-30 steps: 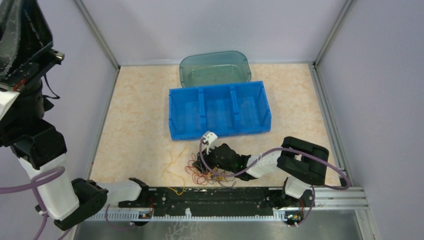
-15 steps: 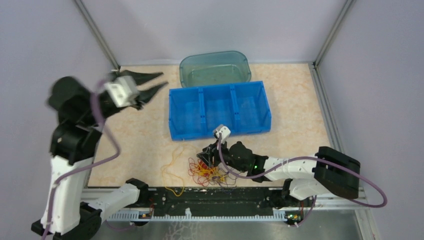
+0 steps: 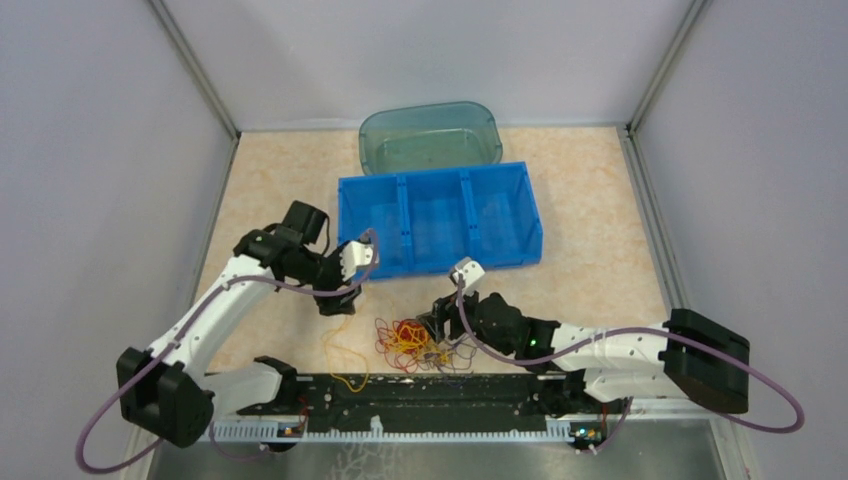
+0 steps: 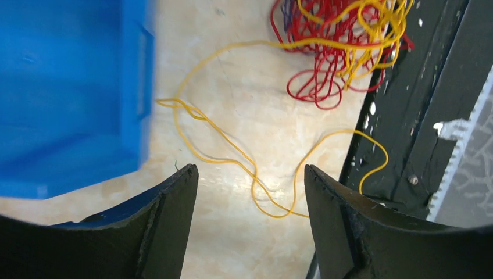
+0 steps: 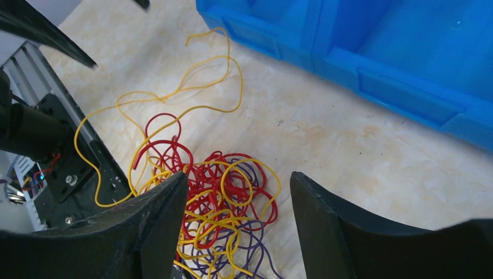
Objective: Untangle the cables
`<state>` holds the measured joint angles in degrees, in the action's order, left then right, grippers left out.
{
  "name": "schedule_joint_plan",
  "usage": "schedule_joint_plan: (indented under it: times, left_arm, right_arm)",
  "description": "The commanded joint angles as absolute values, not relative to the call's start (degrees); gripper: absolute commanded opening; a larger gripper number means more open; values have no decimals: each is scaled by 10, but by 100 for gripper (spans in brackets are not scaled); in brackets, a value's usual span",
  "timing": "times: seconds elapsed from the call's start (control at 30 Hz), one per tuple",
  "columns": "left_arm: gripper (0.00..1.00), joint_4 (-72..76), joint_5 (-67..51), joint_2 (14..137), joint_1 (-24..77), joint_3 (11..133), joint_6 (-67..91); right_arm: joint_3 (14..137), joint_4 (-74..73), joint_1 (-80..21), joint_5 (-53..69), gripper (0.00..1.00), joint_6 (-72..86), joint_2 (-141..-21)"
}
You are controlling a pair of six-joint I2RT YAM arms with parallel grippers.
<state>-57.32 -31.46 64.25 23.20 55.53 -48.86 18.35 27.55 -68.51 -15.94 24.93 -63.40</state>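
The cables (image 3: 410, 340) lie as a small tangle of yellow, red and purple strands on the table just ahead of the black rail. One loose yellow strand (image 3: 345, 345) trails off to the left of it. My left gripper (image 3: 333, 300) hovers open above that yellow strand (image 4: 232, 148), nothing between its fingers, with the clump (image 4: 337, 52) further ahead in its wrist view. My right gripper (image 3: 437, 325) is open at the clump's right edge. In the right wrist view the tangle (image 5: 227, 203) lies between and under the open right gripper (image 5: 238, 177), and no strand is pinched.
A blue three-compartment bin (image 3: 440, 262) stands just behind both grippers, close to the left gripper's side (image 4: 70, 87). A teal tub (image 3: 365, 140) sits behind it. The black rail (image 3: 430, 390) runs along the near edge, and part of the yellow strand lies over it.
The left arm swung down from high on the left to beside the blue bin, and its jaws opened. The right gripper shifted slightly right at the clump and opened wider.
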Motion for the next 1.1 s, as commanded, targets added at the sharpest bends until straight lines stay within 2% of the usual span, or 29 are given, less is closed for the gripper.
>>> schedule_joint_plan:
  times: [0.0, 0.17, 0.5, 0.87, 1.07]
  left_arm:
    - [72, -572, -296, 684, 237, 509, -525]
    - [67, -483, -267, 707, 248, 447, -527]
    - [63, -377, -268, 738, 250, 408, -509]
    - [65, -392, -254, 709, 252, 353, -562]
    - [60, -377, -216, 687, 252, 307, -585]
  right_arm:
    - [188, 269, -689, -194, 67, 254, -597]
    - [199, 250, -689, -210, 69, 252, -578]
    - [209, 246, -689, -216, 69, 252, -574]
    - [223, 244, -689, -214, 69, 249, -585]
    - [232, 240, -689, -215, 69, 245, -585]
